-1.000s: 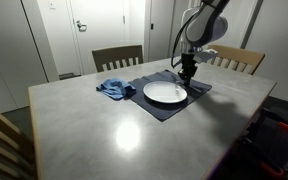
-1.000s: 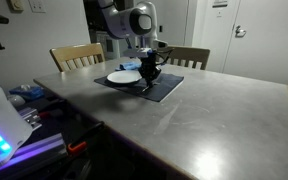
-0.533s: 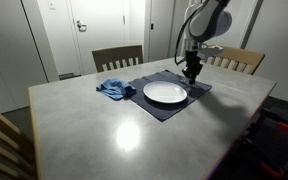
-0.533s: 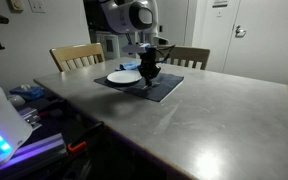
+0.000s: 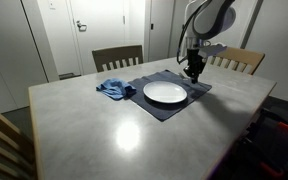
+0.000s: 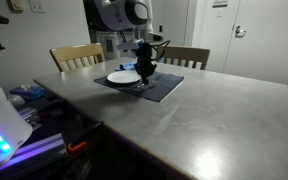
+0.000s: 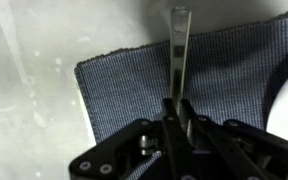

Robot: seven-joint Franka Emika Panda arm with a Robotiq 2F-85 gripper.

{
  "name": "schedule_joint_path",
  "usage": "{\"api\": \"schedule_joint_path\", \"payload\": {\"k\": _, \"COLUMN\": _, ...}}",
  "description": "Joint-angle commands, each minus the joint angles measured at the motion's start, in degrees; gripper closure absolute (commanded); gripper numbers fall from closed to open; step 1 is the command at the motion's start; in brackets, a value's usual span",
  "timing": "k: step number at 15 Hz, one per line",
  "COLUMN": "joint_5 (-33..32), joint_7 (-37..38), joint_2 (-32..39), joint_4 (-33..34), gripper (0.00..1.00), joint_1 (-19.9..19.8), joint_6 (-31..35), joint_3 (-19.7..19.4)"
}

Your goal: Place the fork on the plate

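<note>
My claw (image 7: 174, 108) is pinched on the fork (image 7: 177, 45), gripping its thin shaft near the middle. One end of it juts out ahead of me in the wrist view, over the dark placemat (image 7: 124, 90) and past the mat's far edge. Whether that is the tine end or the handle end I cannot tell. The white plate (image 5: 165, 93) sits on that mat just beside me, and in both exterior views I hang next to its rim, not over the dish itself. So I judge the step in hand to be the carry. I should slide sideways until the whole fork, not only my fingers, lies over the flat middle of the plate. The pinch is narrow and the free ends are long, so I should move slowly and keep it level. Then I should come down close to the dish before spreading, so the fork neither clatters nor tips off the rim.
</note>
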Motion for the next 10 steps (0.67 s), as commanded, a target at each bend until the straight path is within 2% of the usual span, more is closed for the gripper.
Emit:
{"api": "schedule_joint_path", "payload": {"k": 1, "joint_5": -4.6, "joint_7": 3.78, "joint_2": -3.63, "joint_4": -3.45, "gripper": 0.97, "joint_1": 2.17, "joint_6": 0.2, "joint_3": -1.6}}
{"api": "schedule_joint_path", "payload": {"k": 5, "joint_5": -12.68, "joint_7": 8.55, "joint_2": -5.39, "joint_4": -4.94, "gripper": 0.97, "joint_1": 4.49, "joint_6": -0.44, "joint_3": -3.06}}
{"api": "schedule_joint_path", "payload": {"k": 10, "joint_5": -17.7, "joint_7": 6.14, "joint_2": -7.38, "joint_4": -6.31, "gripper": 0.97, "joint_1": 4.17, "joint_6": -1.08, "joint_3": -1.56}}
